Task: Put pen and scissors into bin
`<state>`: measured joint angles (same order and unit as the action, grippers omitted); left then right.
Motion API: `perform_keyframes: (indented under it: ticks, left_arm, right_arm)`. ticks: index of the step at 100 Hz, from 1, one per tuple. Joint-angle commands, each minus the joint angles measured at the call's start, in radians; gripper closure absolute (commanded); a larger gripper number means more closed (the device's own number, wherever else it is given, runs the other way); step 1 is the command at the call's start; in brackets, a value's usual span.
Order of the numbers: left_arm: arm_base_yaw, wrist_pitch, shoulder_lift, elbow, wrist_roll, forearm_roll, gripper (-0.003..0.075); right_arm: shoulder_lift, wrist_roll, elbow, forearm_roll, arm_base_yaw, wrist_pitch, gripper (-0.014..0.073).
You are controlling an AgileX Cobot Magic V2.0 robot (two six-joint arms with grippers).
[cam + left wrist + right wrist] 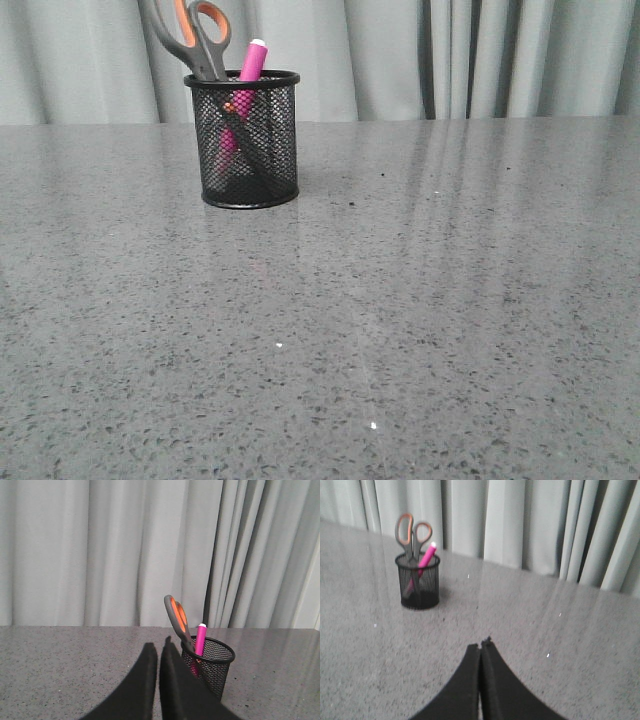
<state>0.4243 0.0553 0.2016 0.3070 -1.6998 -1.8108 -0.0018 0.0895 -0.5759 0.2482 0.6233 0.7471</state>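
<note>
The black mesh bin (pixel 246 140) stands on the grey table at the back left. The scissors (pixel 195 35) stand in it, handles up, and the pink pen (pixel 250 62) leans beside them with its white tip up. The bin (pixel 210 669), scissors (pixel 177 616) and pen (pixel 200 639) also show in the left wrist view, close to my left gripper (pixel 159 647), which is shut and empty. In the right wrist view the bin (pixel 419 582), scissors (pixel 411 534) and pen (pixel 426 556) are far from my right gripper (pixel 481 645), which is shut and empty. Neither gripper shows in the front view.
The speckled grey table (pixel 400 320) stretches across the front view. Grey curtains (pixel 450 55) hang behind the table's far edge.
</note>
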Motion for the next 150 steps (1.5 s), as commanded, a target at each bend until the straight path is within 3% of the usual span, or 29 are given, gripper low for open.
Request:
perform_keyframes:
  ticks: [1,75,89,108,114,122,123,124,126,130,137,141,150]
  left_arm:
    - [0.01,-0.038,0.008,0.026,0.001,-0.036,0.0739]
    - [0.01,-0.033,0.008,0.02,0.001,-0.036,0.0739]
    - [-0.017,0.098,0.007,-0.012,-0.04,0.038,0.0739]
    - [-0.067,0.098,0.007,-0.056,-0.073,0.152,0.0739]
    - [-0.085,0.077,0.007,-0.07,0.087,0.365,0.0739]
    - [-0.122,0.057,0.007,-0.103,0.548,0.853,0.0739]
    - [-0.131,0.056,0.007,-0.11,0.701,0.998,0.0739]
    - [-0.136,0.054,0.007,-0.11,0.701,0.998,0.0739]
    - [-0.152,0.047,0.007,-0.125,0.902,1.182,0.0739]
    - [-0.188,0.029,0.007,-0.149,1.166,1.412,0.0739]
    - [-0.255,-0.046,0.007,-0.186,1.475,1.637,0.0739]
    - [-0.289,-0.102,0.006,-0.205,1.573,1.698,0.0739]
    - [-0.337,-0.172,0.001,-0.256,1.653,1.744,0.0739]
  right_arm:
    - [-0.019,-0.001,-0.021,0.034,-0.006,-0.093,0.0664]
    - [-0.027,-0.001,-0.021,0.034,-0.006,-0.095,0.0664]
    - [-0.027,-0.001,-0.021,0.034,-0.006,-0.095,0.0664]
    - [-0.027,-0.001,-0.021,0.034,-0.006,-0.095,0.0664]
    - [-0.027,-0.001,-0.021,0.034,-0.006,-0.095,0.0664]
    - [-0.027,-0.001,-0.021,0.034,-0.006,-0.095,0.0664]
    - [-0.027,-0.001,-0.021,0.034,-0.006,-0.095,0.0664]
    - [-0.027,-0.001,-0.021,0.034,-0.006,-0.095,0.0664]
    - [-0.027,-0.001,-0.021,0.034,-0.006,-0.095,0.0664]
    - [-0.027,-0.001,-0.021,0.034,-0.006,-0.095,0.0664]
    - [-0.027,-0.001,-0.021,0.034,-0.006,-0.095,0.0664]
    - [-0.027,-0.001,-0.021,0.034,-0.006,-0.095,0.0664]
    - [-0.027,-0.001,-0.021,0.034,-0.006,-0.095,0.0664]
